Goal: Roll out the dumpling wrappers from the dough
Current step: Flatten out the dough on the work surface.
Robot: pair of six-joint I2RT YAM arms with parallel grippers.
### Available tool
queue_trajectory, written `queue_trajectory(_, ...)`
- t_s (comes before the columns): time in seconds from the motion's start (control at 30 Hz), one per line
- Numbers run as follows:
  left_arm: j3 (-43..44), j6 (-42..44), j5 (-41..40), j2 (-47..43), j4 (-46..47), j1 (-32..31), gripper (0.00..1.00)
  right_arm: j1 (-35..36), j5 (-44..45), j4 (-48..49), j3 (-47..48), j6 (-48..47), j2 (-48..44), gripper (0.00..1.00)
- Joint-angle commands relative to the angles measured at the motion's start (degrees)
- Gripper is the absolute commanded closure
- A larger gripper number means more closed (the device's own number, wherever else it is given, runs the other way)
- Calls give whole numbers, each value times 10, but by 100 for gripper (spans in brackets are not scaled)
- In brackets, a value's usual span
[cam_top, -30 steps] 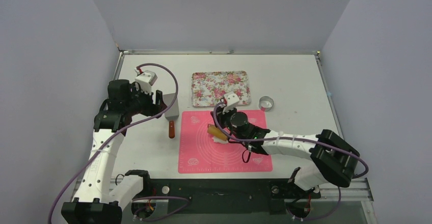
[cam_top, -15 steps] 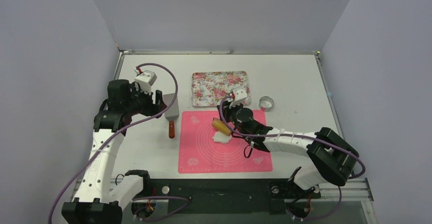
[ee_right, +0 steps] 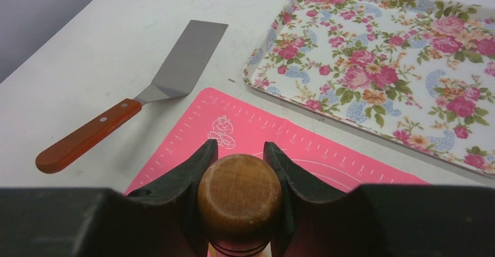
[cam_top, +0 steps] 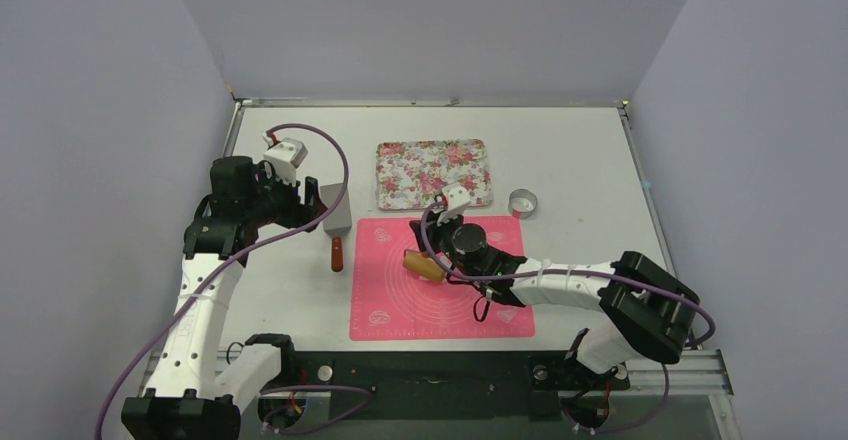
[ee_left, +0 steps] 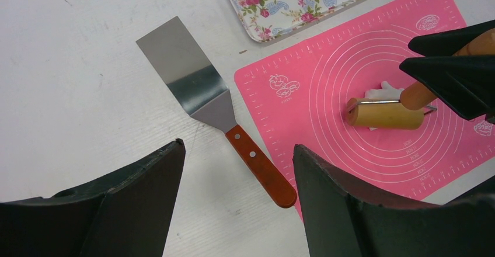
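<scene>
The right gripper (ee_right: 239,152) clamps narrowly on the wooden handle of the rolling pin (ee_left: 386,115), its roller just ahead of the jaws on the dough (ee_left: 382,89) on the pink mat (ee_left: 327,76), whose printed marks are too small to read, while the left gripper (ee_left: 238,149) hangs wide open over the spatula (ee_left: 192,82)

In the top view the mat (cam_top: 400,305) lies at centre, toward the table's (cam_top: 580,150) lower edge. The tray (cam_top: 434,173) sits just above it. The ring cutter (cam_top: 522,202) stands right of the tray, above the mat's upper right corner. The spatula (cam_top: 336,230) lies just left of the mat. On the mat's upper middle the rolling pin (cam_top: 422,264) rests across the dough (ee_left: 385,89).
</scene>
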Motion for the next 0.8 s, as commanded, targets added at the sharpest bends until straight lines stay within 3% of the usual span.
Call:
queue_trajectory(0.0, 19, -1, 13, -4, 20, 5, 34, -43, 12, -28, 2, -16, -31, 100)
queue_trajectory(0.23, 26, -4, 16, -2, 24, 4, 34, -57, 20, -74, 14, -53, -56, 100)
queue_trajectory(0.4, 27, -3, 13, -2, 20, 5, 34, -26, 25, -71, 16, -42, -59, 100)
queue_trajectory(0.6, 29, -2, 18, 0, 21, 5, 34, -20, 59, -109, 45, -77, -124, 100)
queue_trajectory(0.77, 29, -3, 18, -1, 23, 5, 34, -1, 23, -95, 40, -52, -137, 100)
